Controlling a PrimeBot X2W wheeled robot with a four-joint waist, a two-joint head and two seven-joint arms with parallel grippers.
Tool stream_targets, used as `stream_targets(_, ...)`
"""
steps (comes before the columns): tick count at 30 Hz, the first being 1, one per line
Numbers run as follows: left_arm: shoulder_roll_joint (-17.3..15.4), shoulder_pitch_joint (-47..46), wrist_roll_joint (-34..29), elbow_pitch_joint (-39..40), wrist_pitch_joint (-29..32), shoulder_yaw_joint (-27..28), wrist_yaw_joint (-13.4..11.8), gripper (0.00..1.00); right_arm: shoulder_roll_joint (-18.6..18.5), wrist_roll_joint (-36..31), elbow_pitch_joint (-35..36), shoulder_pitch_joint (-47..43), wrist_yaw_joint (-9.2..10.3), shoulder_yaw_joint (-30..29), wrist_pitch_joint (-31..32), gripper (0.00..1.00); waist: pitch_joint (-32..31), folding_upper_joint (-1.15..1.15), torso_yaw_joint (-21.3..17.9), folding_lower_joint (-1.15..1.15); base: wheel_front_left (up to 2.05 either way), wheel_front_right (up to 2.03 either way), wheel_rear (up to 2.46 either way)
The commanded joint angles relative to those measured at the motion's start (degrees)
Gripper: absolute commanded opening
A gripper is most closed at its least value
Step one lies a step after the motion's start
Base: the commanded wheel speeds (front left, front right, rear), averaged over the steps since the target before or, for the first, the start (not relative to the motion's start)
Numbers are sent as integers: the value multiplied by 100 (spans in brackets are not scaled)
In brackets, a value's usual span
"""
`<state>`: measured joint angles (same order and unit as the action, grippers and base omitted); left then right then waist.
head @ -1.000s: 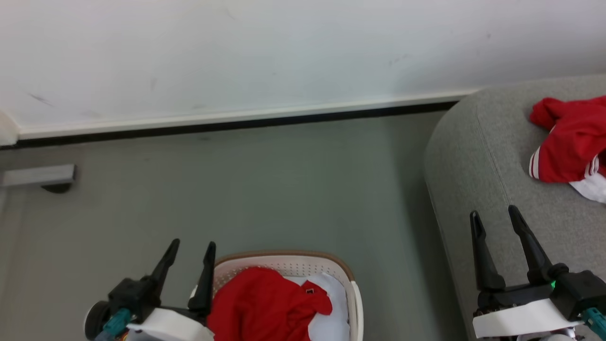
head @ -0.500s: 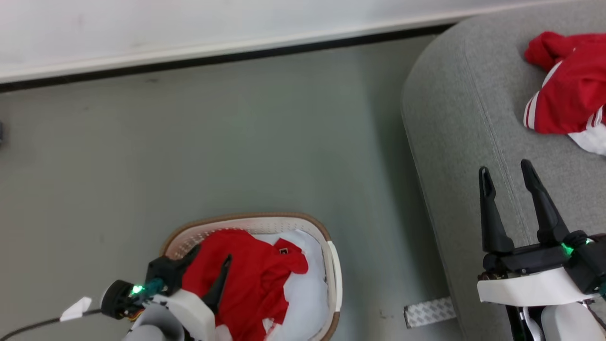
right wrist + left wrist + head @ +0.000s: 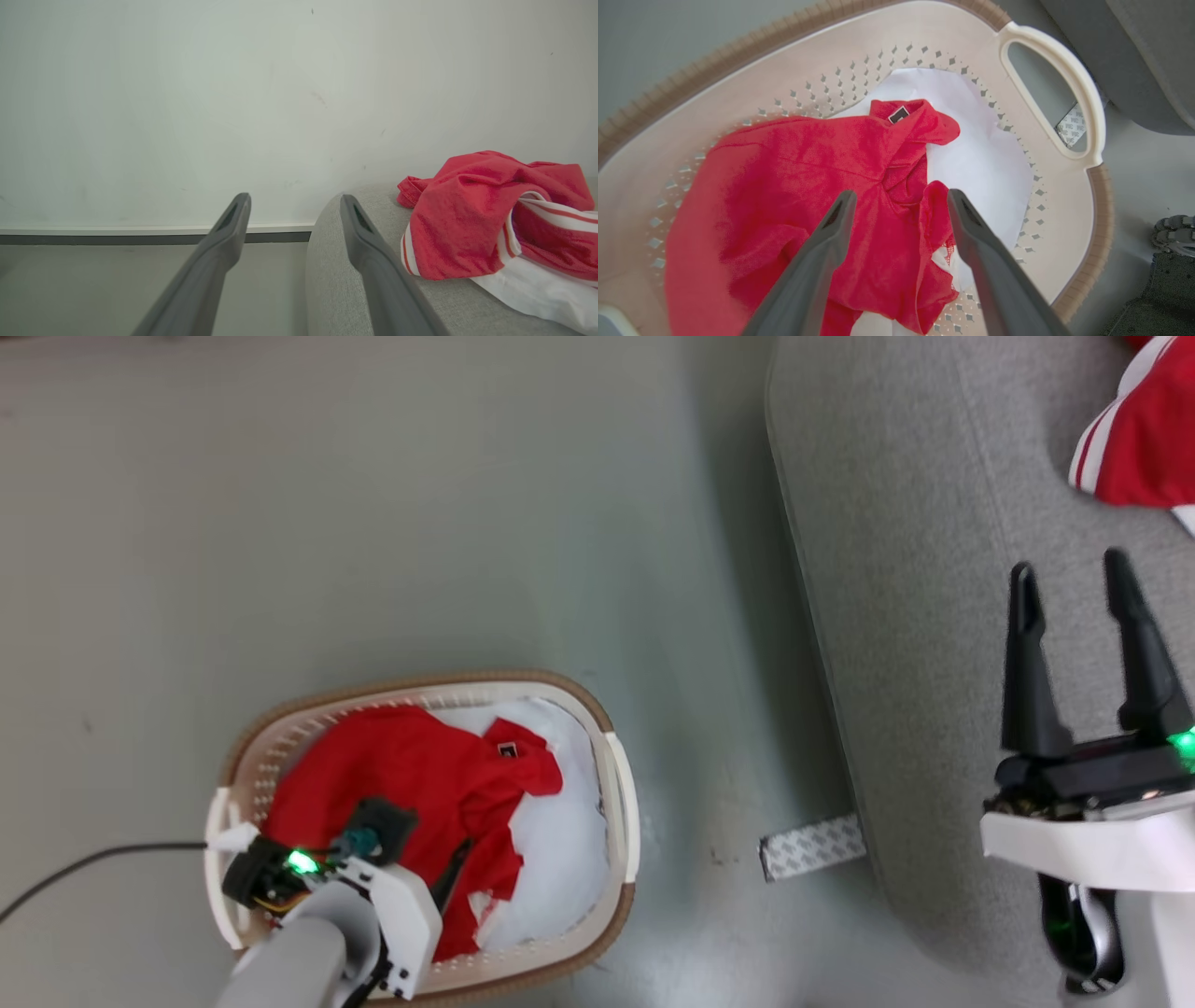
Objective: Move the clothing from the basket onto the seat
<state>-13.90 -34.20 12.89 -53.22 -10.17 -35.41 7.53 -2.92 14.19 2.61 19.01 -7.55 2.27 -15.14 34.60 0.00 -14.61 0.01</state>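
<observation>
The white basket (image 3: 420,683) with a brown rim stands on the floor at the lower left. In it lies red clothing (image 3: 411,775) with a small dark label (image 3: 899,114), spread over a white pad (image 3: 980,154). My left gripper (image 3: 901,193) hangs open just above the red fabric, fingers pointing down into the basket, with nothing between them. The grey seat (image 3: 915,616) fills the right side. More red clothing with white stripes (image 3: 1134,448) lies on it at the far right. My right gripper (image 3: 1070,565) stands open over the seat cushion, short of that garment (image 3: 467,219).
A patterned tape strip (image 3: 810,847) lies on the grey floor between basket and seat. A black cable (image 3: 93,859) runs through the air to my left gripper. A white wall with a dark baseboard (image 3: 140,231) stands beyond the seat's end.
The head camera has tilted down, bringing the whole basket into view. My left gripper has moved down toward the red garment inside the basket. The right gripper stays open over the seat.
</observation>
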Motion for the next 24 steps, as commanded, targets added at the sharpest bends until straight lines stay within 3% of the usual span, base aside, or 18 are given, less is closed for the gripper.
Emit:
stream_targets(1, -84, -113, 142, -97, 26, -73, -12, 100, 3, 37, 84, 114, 13, -29, 0, 100, 270, 0, -118, -1, 0, 0, 0)
stream_targets(12, -252, -1025, 653, -992, 458, -992, -11, 100, 4, 490, 1078, 585, 13, -176, 0, 100, 1127, 0, -338, -1, 0, 0, 0)
stream_targets(24, -373, -1506, 629, -1588, 1142, -2265, -10, 100, 5, 910, 1748, 611, 13, -206, 0, 100, 1653, 0, -526, -1, 0, 0, 0)
